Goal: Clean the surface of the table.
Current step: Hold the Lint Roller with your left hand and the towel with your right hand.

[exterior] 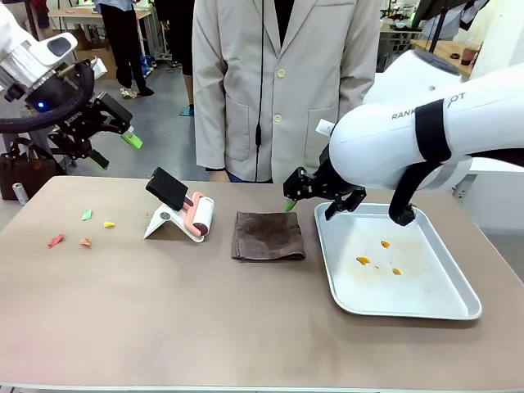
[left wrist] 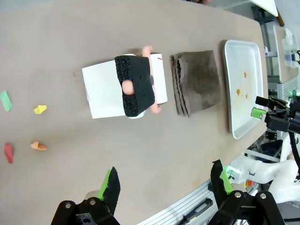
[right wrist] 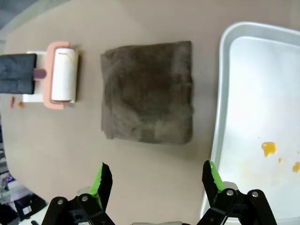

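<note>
Table [right wrist: 140, 164], tray [right wrist: 253, 84] partly beyond right wrist view

Bright even light, soft shadows, sharp focus, wrist cams warped @ edges

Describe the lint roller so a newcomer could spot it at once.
Start at the brown table, then find the folded dark cloth at its middle. Left of it the lint roller rests on a white stand: pink frame, white drum, black handle.
</note>
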You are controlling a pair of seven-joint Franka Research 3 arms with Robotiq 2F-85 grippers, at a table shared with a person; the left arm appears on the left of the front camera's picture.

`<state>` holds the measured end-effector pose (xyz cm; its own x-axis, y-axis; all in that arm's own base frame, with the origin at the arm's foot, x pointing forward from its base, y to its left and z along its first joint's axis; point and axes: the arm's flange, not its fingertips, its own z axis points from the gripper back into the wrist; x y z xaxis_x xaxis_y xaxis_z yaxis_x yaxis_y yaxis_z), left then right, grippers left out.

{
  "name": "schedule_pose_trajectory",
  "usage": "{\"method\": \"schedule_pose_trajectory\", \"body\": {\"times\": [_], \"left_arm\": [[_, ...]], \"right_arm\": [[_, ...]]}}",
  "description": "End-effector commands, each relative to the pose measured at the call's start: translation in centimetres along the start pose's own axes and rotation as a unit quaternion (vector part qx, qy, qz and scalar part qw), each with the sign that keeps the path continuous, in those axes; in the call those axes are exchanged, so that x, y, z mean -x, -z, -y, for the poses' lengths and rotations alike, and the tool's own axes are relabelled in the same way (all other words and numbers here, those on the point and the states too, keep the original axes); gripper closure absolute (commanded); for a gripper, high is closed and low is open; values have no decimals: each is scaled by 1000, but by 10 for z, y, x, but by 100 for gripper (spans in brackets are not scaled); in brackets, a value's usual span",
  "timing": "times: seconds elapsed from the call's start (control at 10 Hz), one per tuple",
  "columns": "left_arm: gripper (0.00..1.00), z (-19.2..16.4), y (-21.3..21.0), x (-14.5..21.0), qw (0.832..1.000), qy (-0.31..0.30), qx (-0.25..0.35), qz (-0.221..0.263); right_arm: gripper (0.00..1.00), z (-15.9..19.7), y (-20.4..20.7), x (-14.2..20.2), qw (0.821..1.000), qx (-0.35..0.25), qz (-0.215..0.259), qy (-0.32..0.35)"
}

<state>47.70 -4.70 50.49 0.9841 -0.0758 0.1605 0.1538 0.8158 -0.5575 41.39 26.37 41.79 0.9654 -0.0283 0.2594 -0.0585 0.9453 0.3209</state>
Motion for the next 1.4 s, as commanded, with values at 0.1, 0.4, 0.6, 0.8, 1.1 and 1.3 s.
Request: {"method": "schedule_pose_trajectory", "body": {"times": [0.1, 0.4, 0.6, 0.8, 1.1, 1.3], "left_arm": [[0, 0, 0, 0, 1000, 0, 0, 0], [0, 2, 13, -17, 999, -2, 22, -32], [0, -3, 22, -28, 999, -20, 35, -17], [0, -12, 38, -35, 998, -45, 34, -13], [0, -32, 63, -44, 998, -48, 39, -11], [0, -46, 77, -49, 998, -45, 29, -12]], "right_arm": [[0, 0, 0, 0, 1000, 0, 0, 0], [0, -12, 28, -32, 998, -29, -8, -48], [0, -16, 42, -46, 999, -23, -15, -41], [0, -18, 55, -57, 998, -22, -25, -50], [0, -20, 71, -69, 997, -12, -42, -58], [0, -18, 74, -70, 997, -15, -49, -55]]}}
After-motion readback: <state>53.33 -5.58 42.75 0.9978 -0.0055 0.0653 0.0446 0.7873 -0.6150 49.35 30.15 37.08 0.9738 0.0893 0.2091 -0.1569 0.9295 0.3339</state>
